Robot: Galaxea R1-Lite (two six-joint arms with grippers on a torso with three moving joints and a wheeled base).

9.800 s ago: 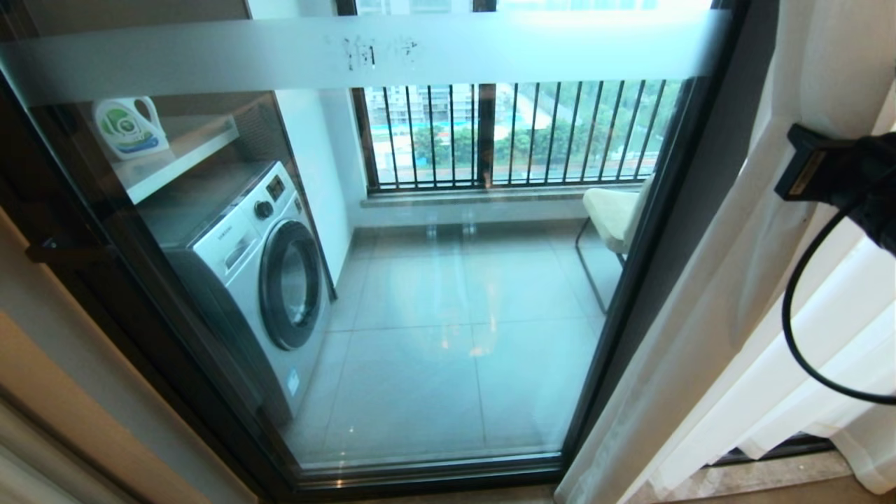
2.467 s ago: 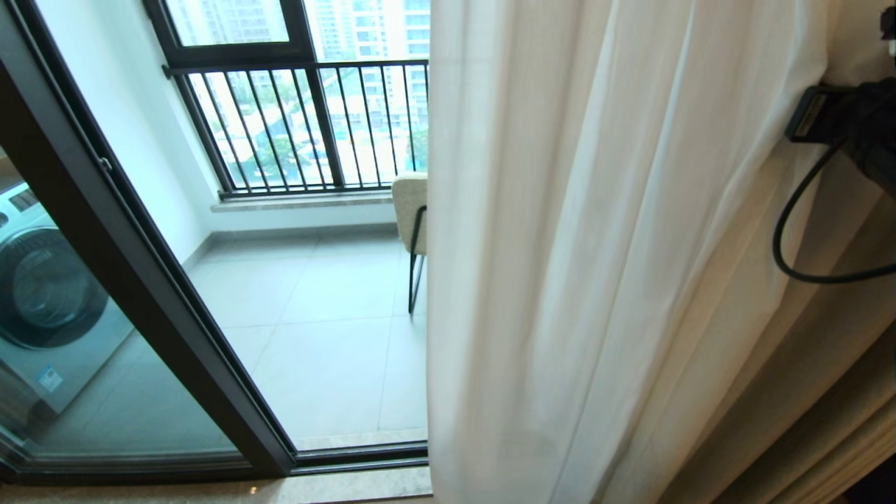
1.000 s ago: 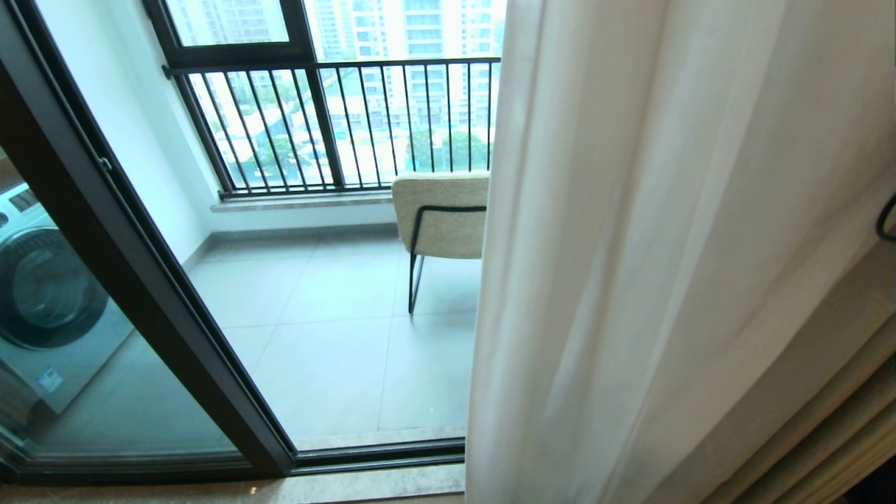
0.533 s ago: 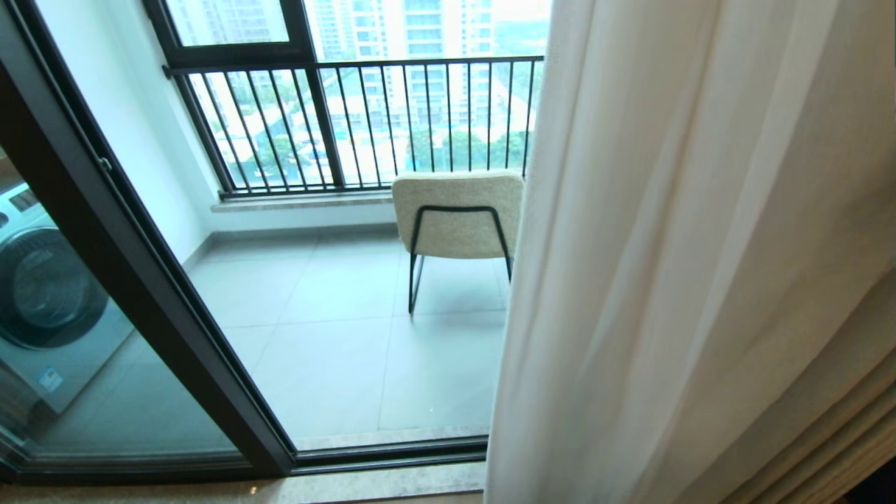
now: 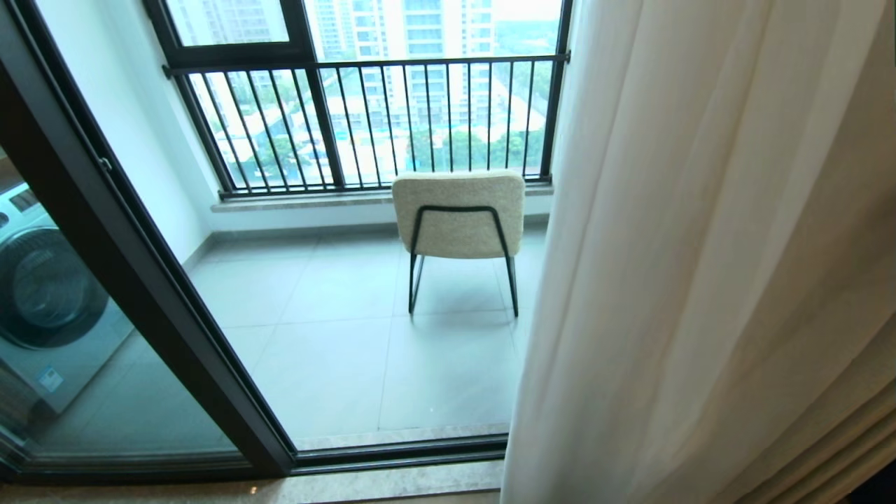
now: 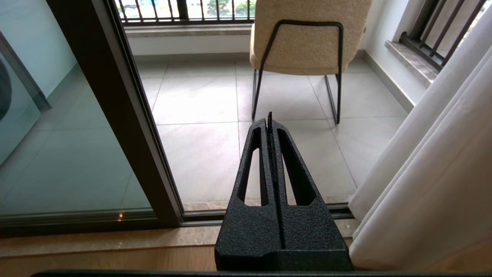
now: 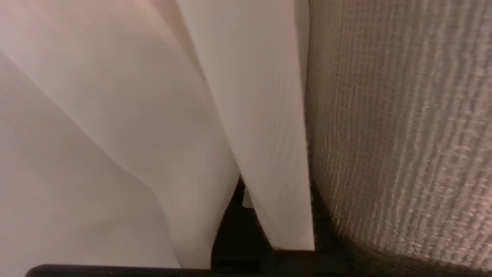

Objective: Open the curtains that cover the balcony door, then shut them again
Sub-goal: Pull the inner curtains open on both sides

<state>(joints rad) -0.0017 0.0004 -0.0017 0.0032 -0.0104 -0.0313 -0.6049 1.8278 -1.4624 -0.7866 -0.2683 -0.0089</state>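
curtains (image 5: 700, 266): I see the sheer white panel bunched at right, doorway clear
balcony door (image 5: 133, 280): dark frame at left
left gripper (image 6: 271, 121): fingers pressed together, empty (pointing at chair (image 5: 458, 213))
right gripper: fingers closed, buried in curtain folds

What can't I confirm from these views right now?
- Right end effector: absent from the head view; in the right wrist view the curtains drape over it, so any grip on the fabric is unreadable.
- Curtain rail and top: cut off by the head view's upper edge.
- Right side of the balcony door: hidden behind the curtains.
- Washing machine: cut by the left edge.
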